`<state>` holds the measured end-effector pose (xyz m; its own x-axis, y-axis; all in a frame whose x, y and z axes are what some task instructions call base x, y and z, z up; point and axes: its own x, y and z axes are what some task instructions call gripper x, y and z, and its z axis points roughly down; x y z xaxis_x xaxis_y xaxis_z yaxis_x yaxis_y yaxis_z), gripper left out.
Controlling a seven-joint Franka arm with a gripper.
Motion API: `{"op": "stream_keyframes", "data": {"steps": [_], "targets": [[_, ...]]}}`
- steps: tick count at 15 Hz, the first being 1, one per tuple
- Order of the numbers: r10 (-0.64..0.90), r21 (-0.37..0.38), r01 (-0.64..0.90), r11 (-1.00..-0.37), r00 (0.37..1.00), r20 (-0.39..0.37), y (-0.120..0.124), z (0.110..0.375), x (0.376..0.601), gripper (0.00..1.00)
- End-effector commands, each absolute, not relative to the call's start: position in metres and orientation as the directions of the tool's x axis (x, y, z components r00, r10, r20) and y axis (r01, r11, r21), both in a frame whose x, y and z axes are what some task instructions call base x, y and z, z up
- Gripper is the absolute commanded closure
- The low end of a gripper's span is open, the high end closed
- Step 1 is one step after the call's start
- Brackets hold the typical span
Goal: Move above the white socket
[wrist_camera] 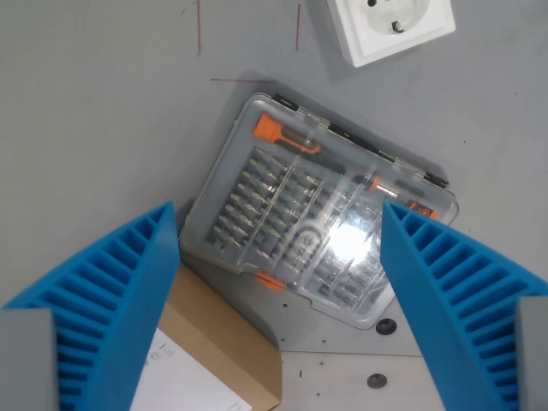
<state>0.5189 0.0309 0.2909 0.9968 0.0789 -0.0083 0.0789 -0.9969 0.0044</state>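
The claw (278, 257) hangs empty, its blue fingers (111, 300) spread wide over the clear screwdriver-bit case (317, 223) — the white socket (390, 26) lies well beyond, so most travel remains.

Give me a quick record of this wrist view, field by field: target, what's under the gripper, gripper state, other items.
target: white socket, top edge of view, right of centre
under gripper: clear bit case with orange-handled driver
gripper: blue jaws apart, holding nothing
other: cardboard box, wrist view's lower left
surface: grey table
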Motion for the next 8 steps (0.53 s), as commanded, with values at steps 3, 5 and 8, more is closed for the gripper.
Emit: {"op": "stream_keyframes", "data": {"steps": [3,5,8], "targets": [[0.08,0.004,0.08,-0.997,0.997,-0.005,0.0309,0.292,0.5191,0.0],[0.082,0.005,0.082,-0.997,0.997,-0.005,0.0308,0.2918,0.5192,0.0],[0.091,0.005,0.091,-0.996,0.996,-0.005,0.0303,0.291,0.5197,0.0]]}}
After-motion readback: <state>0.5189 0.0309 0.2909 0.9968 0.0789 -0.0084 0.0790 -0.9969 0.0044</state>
